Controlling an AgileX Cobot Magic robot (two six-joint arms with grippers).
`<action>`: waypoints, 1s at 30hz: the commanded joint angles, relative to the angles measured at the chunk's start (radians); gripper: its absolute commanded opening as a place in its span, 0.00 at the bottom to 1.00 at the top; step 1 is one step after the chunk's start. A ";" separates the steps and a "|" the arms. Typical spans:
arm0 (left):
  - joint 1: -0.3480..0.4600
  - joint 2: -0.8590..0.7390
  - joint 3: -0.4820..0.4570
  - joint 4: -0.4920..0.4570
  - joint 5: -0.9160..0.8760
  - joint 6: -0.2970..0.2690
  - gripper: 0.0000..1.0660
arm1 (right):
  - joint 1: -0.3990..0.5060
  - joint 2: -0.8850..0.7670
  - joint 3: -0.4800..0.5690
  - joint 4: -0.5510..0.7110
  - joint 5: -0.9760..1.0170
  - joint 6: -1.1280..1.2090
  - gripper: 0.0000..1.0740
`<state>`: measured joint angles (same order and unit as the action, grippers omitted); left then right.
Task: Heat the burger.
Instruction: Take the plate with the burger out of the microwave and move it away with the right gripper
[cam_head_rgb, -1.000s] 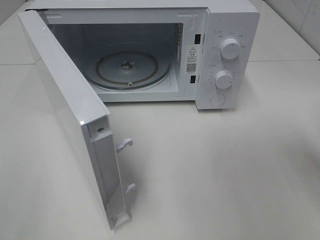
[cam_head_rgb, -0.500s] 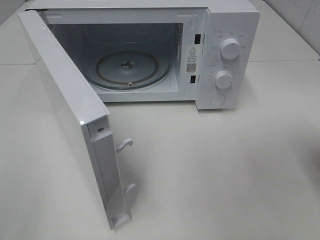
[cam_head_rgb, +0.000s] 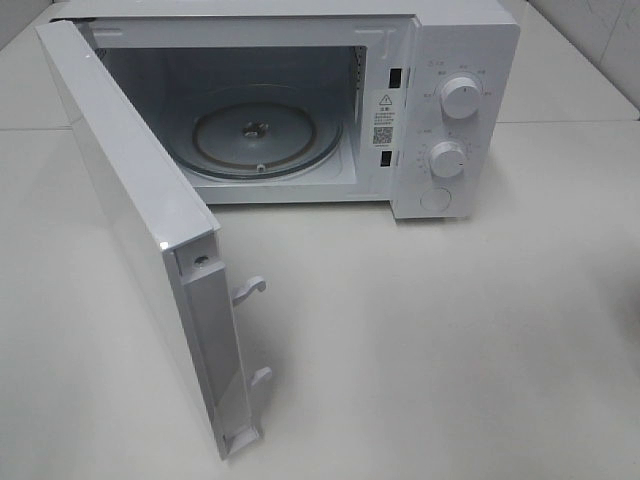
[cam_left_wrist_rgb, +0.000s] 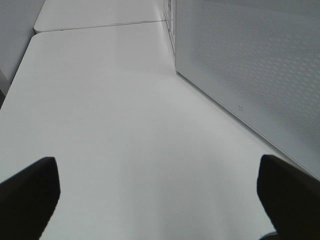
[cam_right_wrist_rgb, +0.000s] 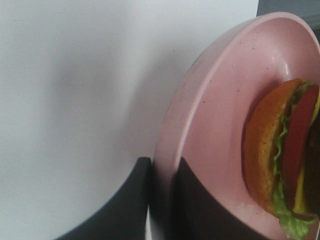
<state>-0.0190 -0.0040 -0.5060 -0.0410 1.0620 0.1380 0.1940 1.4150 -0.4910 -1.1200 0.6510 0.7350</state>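
We find nothing changed over the last second: the white tabletop is the same, and the boxy white microwave oven sits at its far side exactly as before, its long white door swung fully open toward us, off the oven's left side. Inside the oven the round clear-glass turntable still lies bare, so we judge the loading step has not begun. To the right of the cavity, two round white dials stand one above the other. The round pink plate appears only in the right wrist view, where the right gripper stays pinched shut on its rim; on that plate rests the small burger with brown bun, lettuce and tomato, out of the oven's overhead view altogether. The left gripper hangs spread wide and empty just outside the open door.
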 joint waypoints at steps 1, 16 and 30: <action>-0.004 -0.020 0.000 -0.008 -0.016 -0.006 0.98 | -0.038 0.037 -0.003 -0.101 -0.008 0.024 0.01; -0.004 -0.020 0.000 -0.008 -0.016 -0.006 0.98 | -0.088 0.224 -0.004 -0.229 -0.081 0.263 0.02; -0.004 -0.020 0.000 -0.008 -0.016 -0.006 0.98 | -0.088 0.307 -0.004 -0.210 -0.182 0.314 0.06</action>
<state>-0.0190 -0.0040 -0.5060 -0.0410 1.0620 0.1380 0.1100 1.7190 -0.4950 -1.3170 0.4710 1.0390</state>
